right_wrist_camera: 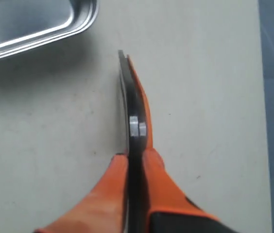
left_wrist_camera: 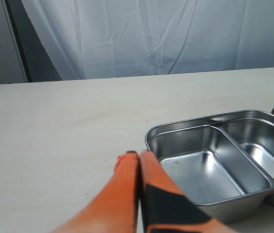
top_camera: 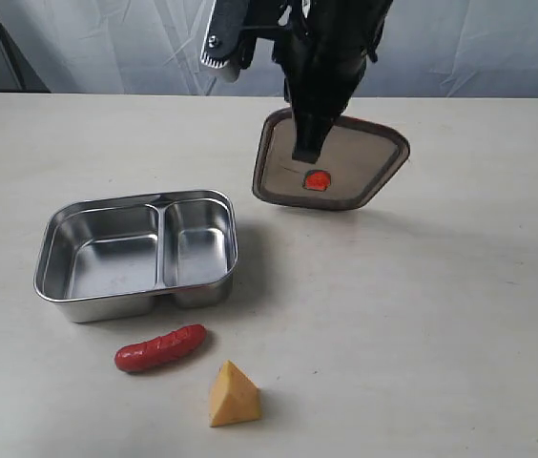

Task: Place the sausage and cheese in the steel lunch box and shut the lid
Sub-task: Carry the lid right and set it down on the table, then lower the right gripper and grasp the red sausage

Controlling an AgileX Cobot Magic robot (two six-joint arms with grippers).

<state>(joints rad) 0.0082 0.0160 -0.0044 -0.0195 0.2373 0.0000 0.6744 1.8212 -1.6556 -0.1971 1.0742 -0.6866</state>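
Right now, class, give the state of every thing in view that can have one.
steel lunch box: open, both compartments empty
lid: off the box, held tilted
sausage: lying on the table, outside the box
cheese: on the table, outside the box
left gripper: shut, empty
right gripper: shut on the lid

- Exterior: high and set back, angled down across the table toward a curtain; takes in the whole box and lid.
- Left wrist: low, close behind the left fingers, facing along them to the curtain; box just past the fingertips.
- Right wrist: close behind the right fingers, facing steeply down; lid edge-on between them, box corner beyond the tips.
- All three share the box.
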